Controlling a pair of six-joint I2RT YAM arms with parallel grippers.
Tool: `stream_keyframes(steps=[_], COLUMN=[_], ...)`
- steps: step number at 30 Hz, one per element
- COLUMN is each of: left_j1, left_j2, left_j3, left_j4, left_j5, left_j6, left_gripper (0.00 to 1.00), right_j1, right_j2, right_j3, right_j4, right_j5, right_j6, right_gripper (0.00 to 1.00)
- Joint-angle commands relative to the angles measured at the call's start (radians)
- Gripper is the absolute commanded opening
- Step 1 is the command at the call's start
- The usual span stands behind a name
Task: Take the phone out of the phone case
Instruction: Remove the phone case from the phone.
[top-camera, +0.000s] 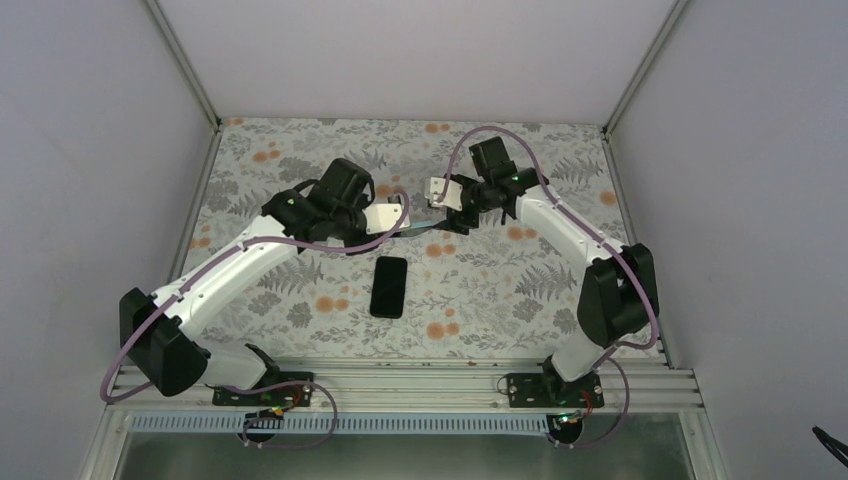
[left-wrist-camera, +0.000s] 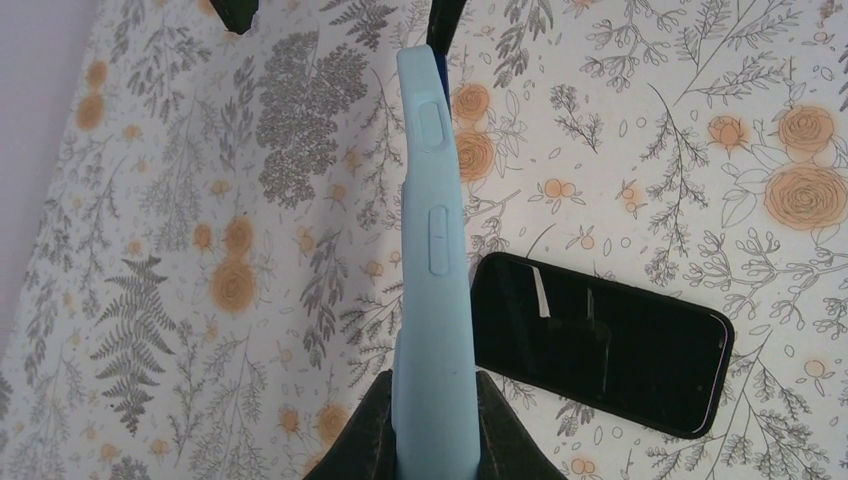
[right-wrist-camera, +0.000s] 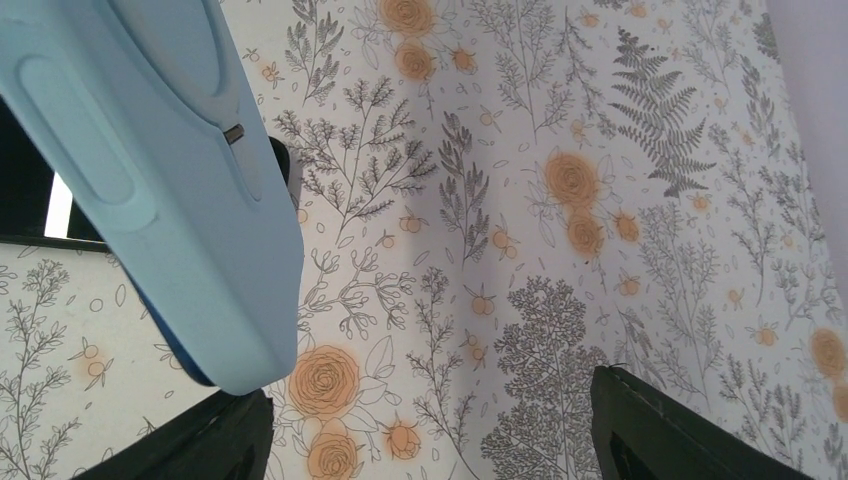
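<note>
A floral-patterned desk (top-camera: 500, 290) is seen from above, with two white and black robot arms reaching in from its near edge toward the middle.

The left arm (top-camera: 250, 260) stretches in from the left. Its jaws are clenched on one end of a light blue phone case (left-wrist-camera: 430, 250). In the left wrist view, the case stands on its thin edge between two dark fingers (left-wrist-camera: 365, 445), and its raised side buttons face the camera. The case is held above the cloth and points toward the right arm (top-camera: 560, 225).

The right jaws are released and spread wide around the far end of the case. In the right wrist view, the blue case fills the upper left corner, close to one black finger (right-wrist-camera: 200, 440). The other finger (right-wrist-camera: 690, 430) is well apart from it on the far side. Whether the near finger touches the case cannot be told.

The phone (top-camera: 389, 287) is out of the case. It lies flat on the desk with its dark, glossy face up. It sits between the two arms, nearer their bases than the case is, and nothing is touching it.
</note>
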Motion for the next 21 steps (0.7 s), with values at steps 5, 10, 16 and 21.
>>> stream_keyframes(steps=[5,10,16,21], left_j1=[-0.012,-0.023,-0.033,-0.037], left_j2=[-0.013,0.002,0.015,0.018], left_j3=[-0.018,0.003,0.015,0.020], left_j4=[0.032,0.033,0.044,0.056], left_j5=[0.096,0.105,0.099,0.100], left_j6=[0.004,-0.004,-0.016,-0.021], left_gripper=[0.02,0.02,0.02,0.02], right_j1=[-0.002,-0.002,-0.003,-0.002], right_j2=[0.000,0.010,0.013,0.010], right_j3=[0.057,0.069,0.115,0.134], right_j4=[0.069,0.116,0.105,0.123], right_j5=[-0.046,-0.041,-0.073,-0.084], right_j6=[0.038,0.060,0.076,0.117], right_gripper=[0.79,0.79,0.79,0.79])
